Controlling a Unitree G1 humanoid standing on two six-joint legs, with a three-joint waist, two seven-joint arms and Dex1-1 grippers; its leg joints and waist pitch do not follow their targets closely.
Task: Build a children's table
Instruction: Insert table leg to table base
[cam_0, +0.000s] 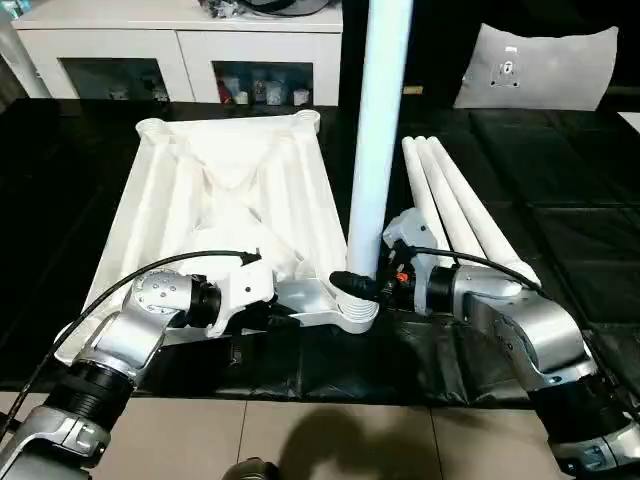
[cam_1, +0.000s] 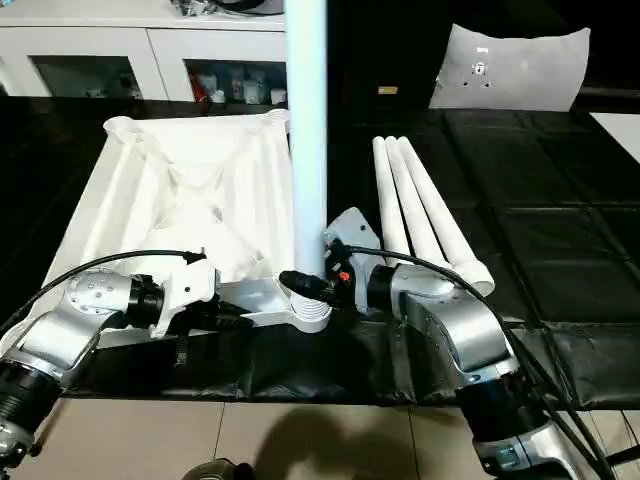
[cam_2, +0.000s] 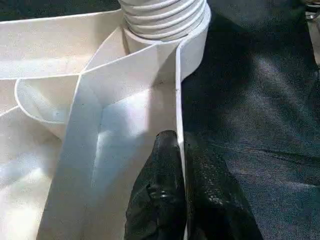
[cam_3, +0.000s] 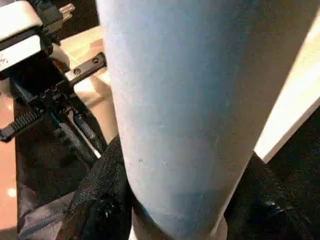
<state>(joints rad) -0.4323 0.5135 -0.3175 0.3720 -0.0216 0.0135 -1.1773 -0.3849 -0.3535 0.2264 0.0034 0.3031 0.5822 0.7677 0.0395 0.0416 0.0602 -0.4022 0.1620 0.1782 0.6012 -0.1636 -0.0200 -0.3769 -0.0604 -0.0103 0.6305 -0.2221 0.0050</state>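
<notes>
The white table top lies upside down on the black mat, its X ribs facing up. One white leg stands upright in the near right corner socket, and its screw threads show at the socket mouth. My right gripper is shut on this leg just above the socket, one black finger on each side. My left gripper is shut on the table top's near rim, a short way left of that corner. Three more legs lie side by side on the mat to the right.
A white cabinet with glass doors stands behind the mat. A grey curved panel leans at the back right. The black mat extends to the right, and its front edge meets beige floor tiles close to me.
</notes>
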